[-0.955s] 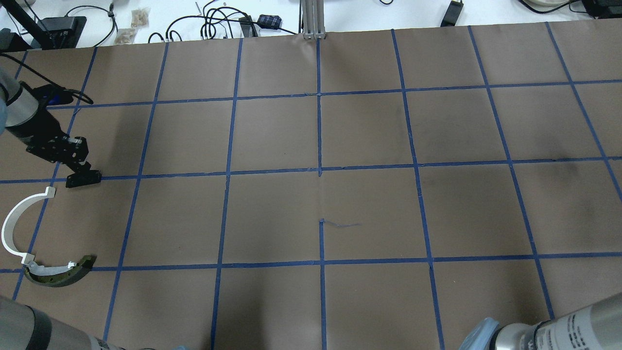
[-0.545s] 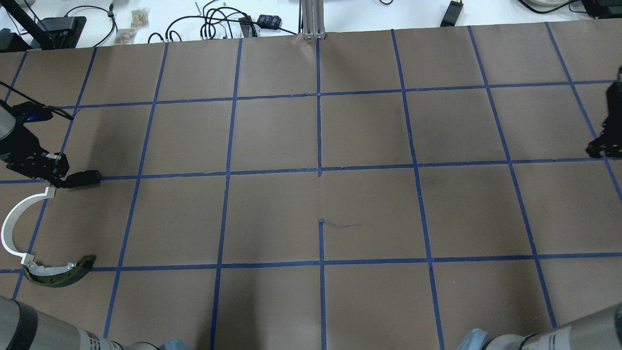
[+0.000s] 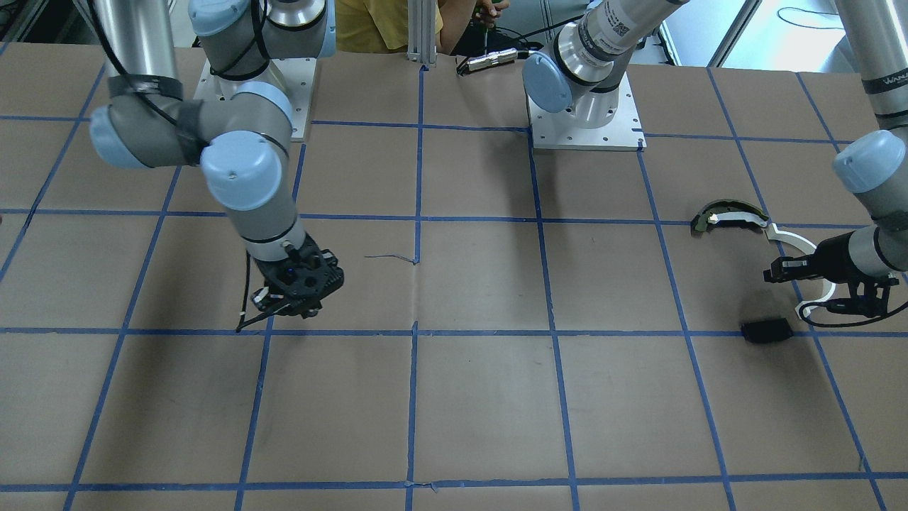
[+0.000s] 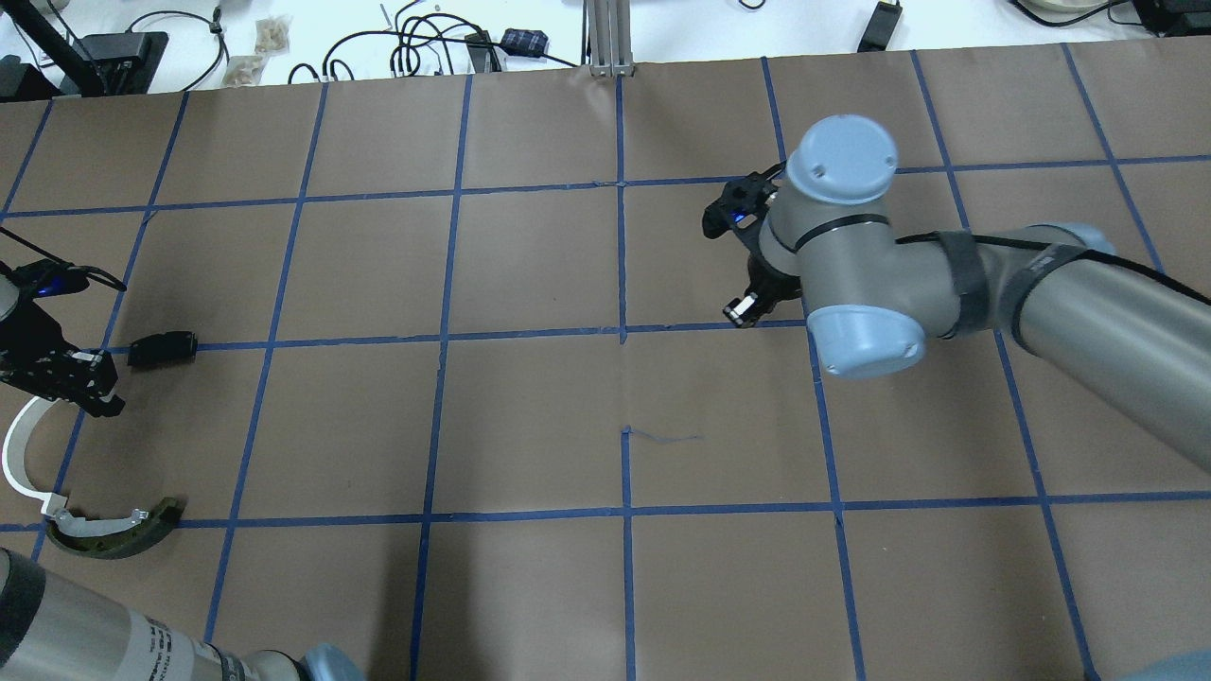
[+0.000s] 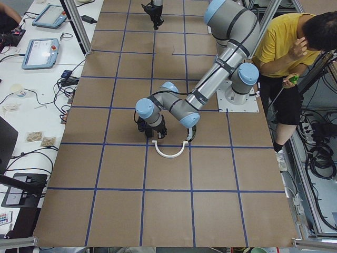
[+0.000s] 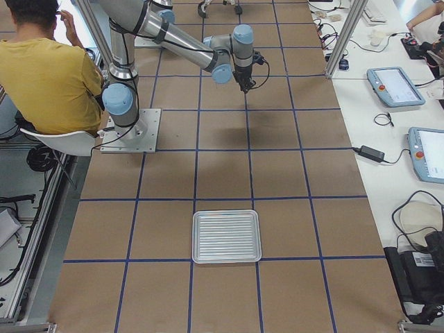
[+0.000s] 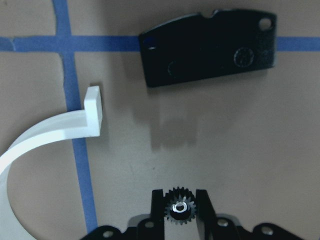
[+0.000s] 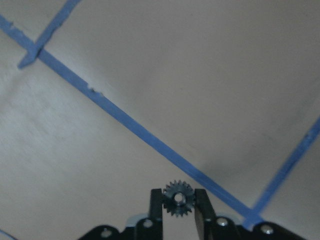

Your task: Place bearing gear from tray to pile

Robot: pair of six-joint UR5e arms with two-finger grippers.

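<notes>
The left fingers (image 7: 161,200) are clamped on a small dark toothed metal gear (image 7: 180,211), pinched between their tips over the brown paper-covered worktop (image 4: 530,426) with its grid of blue tape. This gear is right at the pile. Just ahead of it a small flat black rectangular block (image 7: 207,47) lies across a tape line. Off to one side is the hooked end of a thin white curved strip (image 7: 55,132). Gear, block and strip are near one another but apart. In the overhead view the strip's other end meets a dark-and-tan curved metal piece (image 4: 114,534) (whether the two overlap or only touch cannot be told).

The right fingers (image 8: 161,197) are likewise clamped, on a second small dark toothed gear (image 8: 178,198). They hang above a blue tape line, close to where it crosses another. That arm reaches out over the middle of the worktop, and its gear is well apart from the pile.

A silver ribbed rectangular metal tray (image 6: 227,213) lies flat near the worktop's end on the robot's right. It shows only in the right side view and is well apart from both arms. A person in a yellow shirt (image 6: 48,76) sits beside the robot's bases.
</notes>
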